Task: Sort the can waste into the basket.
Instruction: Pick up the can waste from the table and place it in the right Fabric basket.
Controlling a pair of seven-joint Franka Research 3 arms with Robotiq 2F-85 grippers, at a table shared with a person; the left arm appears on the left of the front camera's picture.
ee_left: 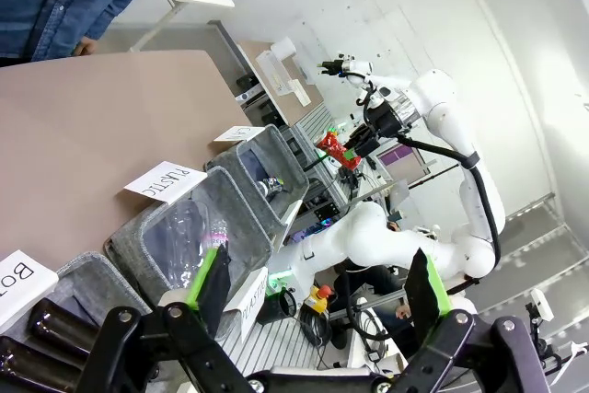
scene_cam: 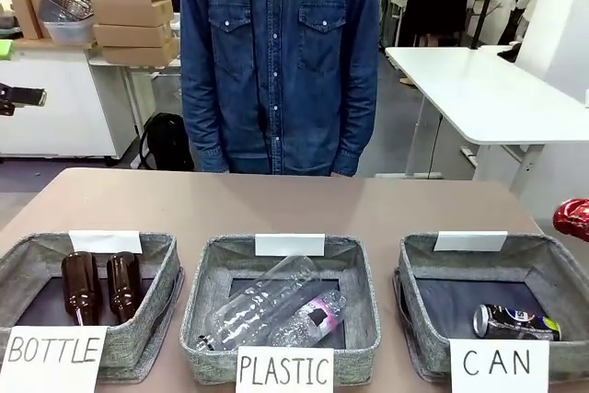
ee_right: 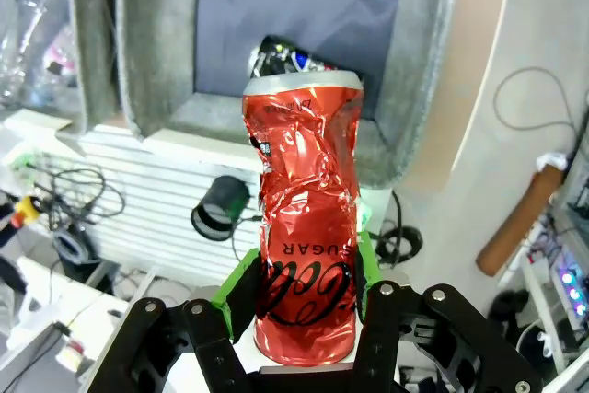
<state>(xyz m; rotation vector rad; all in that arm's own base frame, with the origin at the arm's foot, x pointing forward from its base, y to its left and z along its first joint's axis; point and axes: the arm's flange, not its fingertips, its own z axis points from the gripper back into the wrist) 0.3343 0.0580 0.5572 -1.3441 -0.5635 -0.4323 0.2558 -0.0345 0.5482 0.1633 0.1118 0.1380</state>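
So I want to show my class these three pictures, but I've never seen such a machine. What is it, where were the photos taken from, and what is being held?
It is a two-armed robot sorting rubbish. One picture looks across the table at a person in a denim shirt; three grey baskets stand there: brown bottles, two clear plastic bottles, and a dark can in the basket marked CAN. The other two come from cameras on the wrists. The right end effector grips a dented red can above that basket. The left end effector is open, holding nothing.
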